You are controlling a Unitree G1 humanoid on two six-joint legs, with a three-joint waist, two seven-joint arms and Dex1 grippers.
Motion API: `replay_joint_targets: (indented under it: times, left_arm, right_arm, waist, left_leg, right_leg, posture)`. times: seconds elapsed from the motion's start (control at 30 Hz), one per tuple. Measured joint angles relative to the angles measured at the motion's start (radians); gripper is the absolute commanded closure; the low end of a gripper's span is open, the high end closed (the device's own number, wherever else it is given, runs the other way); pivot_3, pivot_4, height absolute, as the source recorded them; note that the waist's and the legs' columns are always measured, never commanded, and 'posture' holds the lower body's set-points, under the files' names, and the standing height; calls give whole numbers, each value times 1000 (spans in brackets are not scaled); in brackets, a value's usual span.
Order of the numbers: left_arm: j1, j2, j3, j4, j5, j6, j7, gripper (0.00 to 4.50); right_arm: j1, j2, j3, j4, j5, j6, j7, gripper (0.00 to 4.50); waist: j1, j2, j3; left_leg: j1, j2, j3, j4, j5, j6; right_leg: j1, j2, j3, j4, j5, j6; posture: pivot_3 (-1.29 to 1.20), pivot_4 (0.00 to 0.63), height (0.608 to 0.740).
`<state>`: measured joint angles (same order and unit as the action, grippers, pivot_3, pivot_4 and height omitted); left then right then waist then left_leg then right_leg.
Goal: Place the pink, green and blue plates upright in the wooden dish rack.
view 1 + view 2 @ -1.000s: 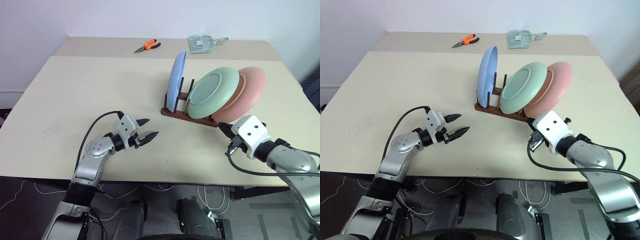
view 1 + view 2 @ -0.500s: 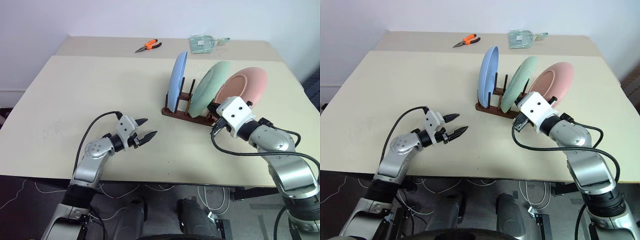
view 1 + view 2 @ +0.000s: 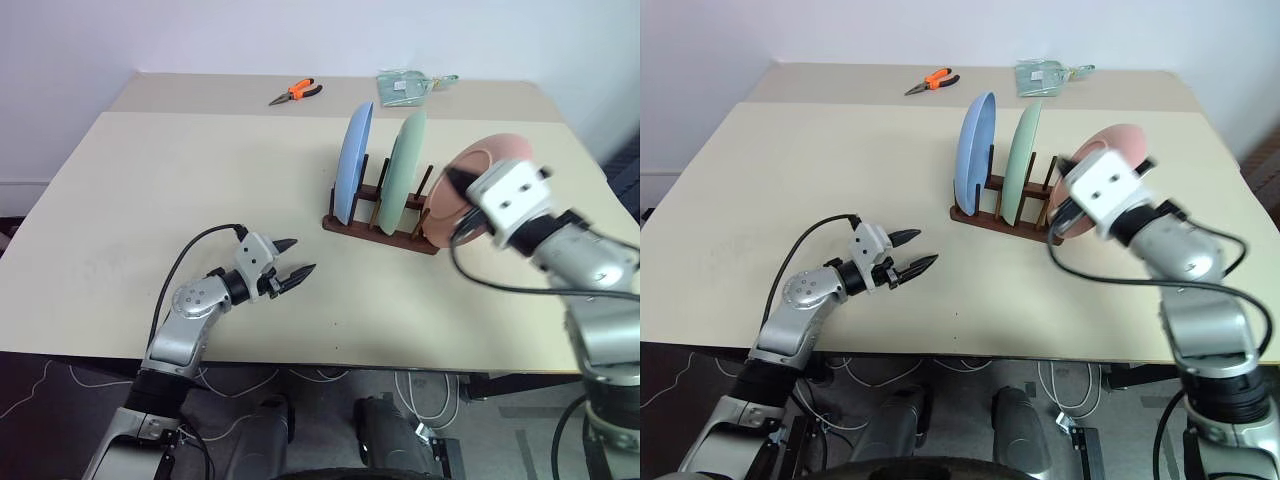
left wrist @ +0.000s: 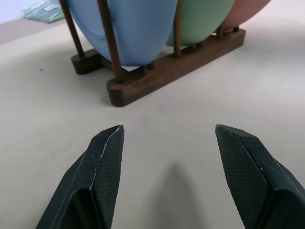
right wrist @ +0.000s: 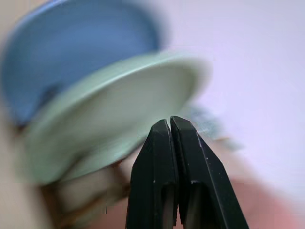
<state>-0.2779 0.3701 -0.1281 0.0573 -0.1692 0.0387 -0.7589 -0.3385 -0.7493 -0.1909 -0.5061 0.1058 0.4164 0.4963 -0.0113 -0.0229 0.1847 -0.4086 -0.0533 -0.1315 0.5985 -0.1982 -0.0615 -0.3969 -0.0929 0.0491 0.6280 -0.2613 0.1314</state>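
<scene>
Right jaws pressed together beside green plate [image 3: 1023, 160]; no legible writing.

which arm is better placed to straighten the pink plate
Right. The right gripper, shut, sits beside the pink plate, which leans at the wooden dish rack end. The left gripper hangs open, far across the table.

A: What moved?
B: The right gripper [image 3: 448, 176] rose beside the rack [image 3: 378, 227], and the green plate [image 3: 405, 173] went from leaning on the pink plate [image 3: 452, 190] to standing upright.
</scene>
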Motion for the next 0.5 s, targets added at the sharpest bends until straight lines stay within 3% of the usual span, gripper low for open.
replay_joint_targets:
  times: [0.23,0.4,0.5]
  left_arm:
    - [0,4,0,2,4,0,-1,1372]
    - [-3,4,-4,9,6,-1,0,1372]
    - [-3,6,-4,13,9,-1,3,1372]
  right_arm:
    - [-13,-125,-201,73,11,36,11,4452]
    - [106,-155,-192,141,-59,16,17,4452]
    - [210,-165,-106,163,-105,-24,46,4452]
  waist:
    - [1,0,0]
    - [-1,1,-1]
    - [-4,1,-1]
  left_leg:
    - [0,0,0,0,0,0]
    - [0,0,1,0,0,0]
    - [1,0,2,0,0,0]
  right_leg:
    - [0,-1,0,0,0,0]
    - [0,-1,0,1,0,0]
    - [0,-1,1,1,0,0]
  posture:
    - [0,150,740]
    - [0,150,740]
    - [0,150,740]
